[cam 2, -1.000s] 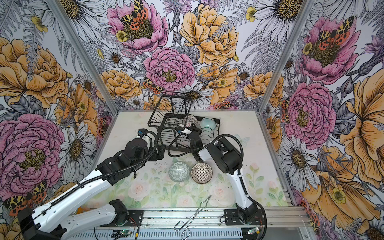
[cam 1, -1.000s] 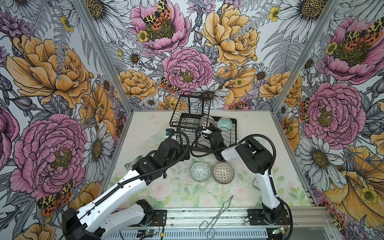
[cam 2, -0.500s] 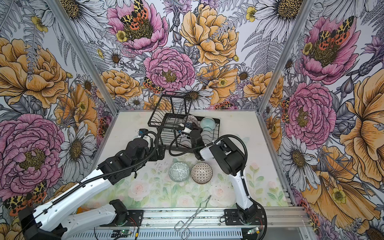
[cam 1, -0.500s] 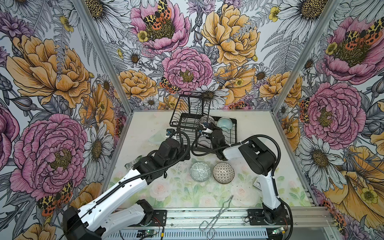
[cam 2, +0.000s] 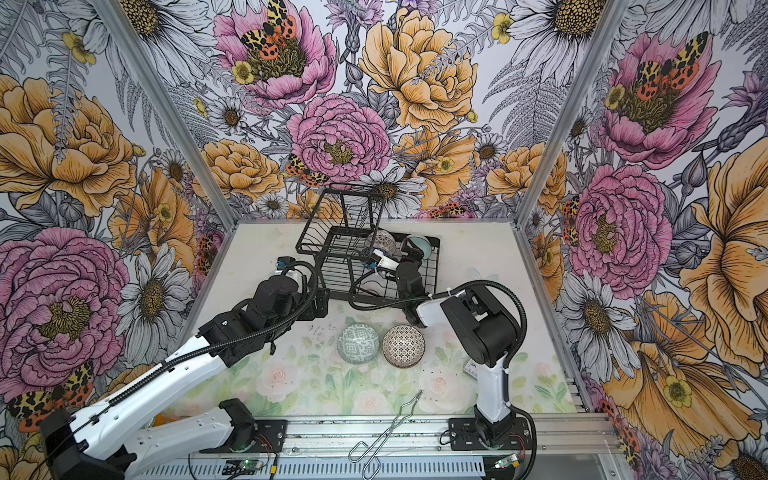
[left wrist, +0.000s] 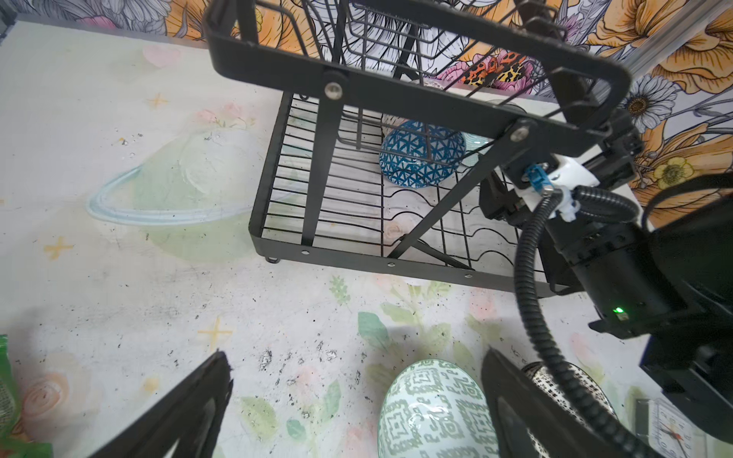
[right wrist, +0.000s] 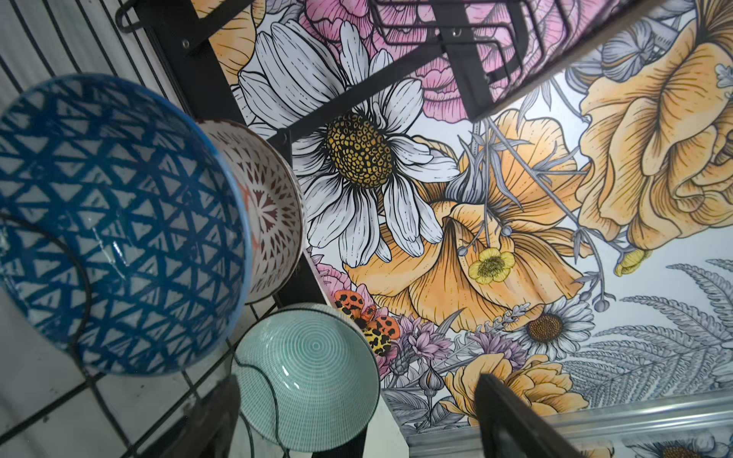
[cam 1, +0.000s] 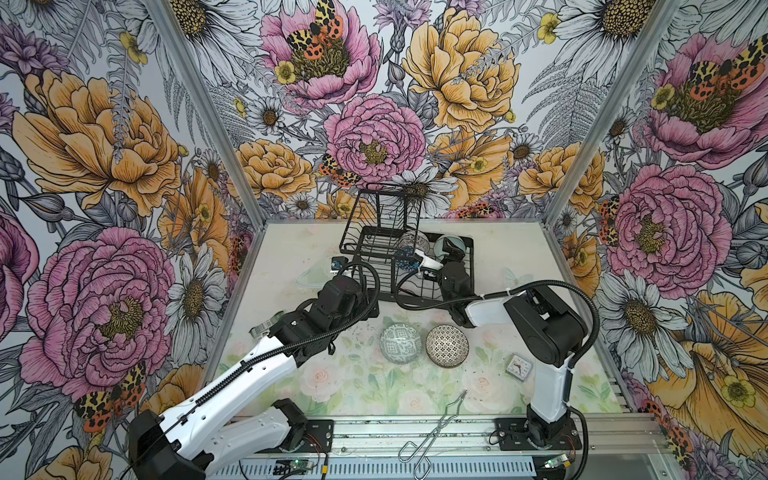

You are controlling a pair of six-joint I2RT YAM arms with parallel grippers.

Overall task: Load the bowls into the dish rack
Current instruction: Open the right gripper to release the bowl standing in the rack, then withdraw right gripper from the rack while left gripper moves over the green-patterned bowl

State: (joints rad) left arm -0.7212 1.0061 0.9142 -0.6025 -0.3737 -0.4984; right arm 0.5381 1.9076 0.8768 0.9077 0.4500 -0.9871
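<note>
Reaching deep into the black wire dish rack (left wrist: 357,258) at the upper middle of both top views, the right gripper (right wrist: 357,380) had its claw spread wide and pinched nothing. The ribbed mint ceramic bowl (right wrist: 313,357) stood on edge just beside one finger. A blue bowl with white triangles (right wrist: 119,222) and a white bowl with red lattice (right wrist: 269,206) leaned in the slots next to it.

Two bowls sat on the floral table mat (cam 1: 332,374) near the centre of a top view: a grey-green patterned bowl (cam 1: 400,343), apparently rim-down, and a black-and-white dotted bowl (cam 1: 446,345) just beside it. The left gripper (left wrist: 355,355) hovered behind and to the left of the grey-green one, its claw also spread and empty.

By my judgement, a careless pull-out could hook a finger on the mint rim and tip that bowl from its slot. The glossy dome, if gripped, could slip from the left claw, which could also shove the dotted neighbour.
</note>
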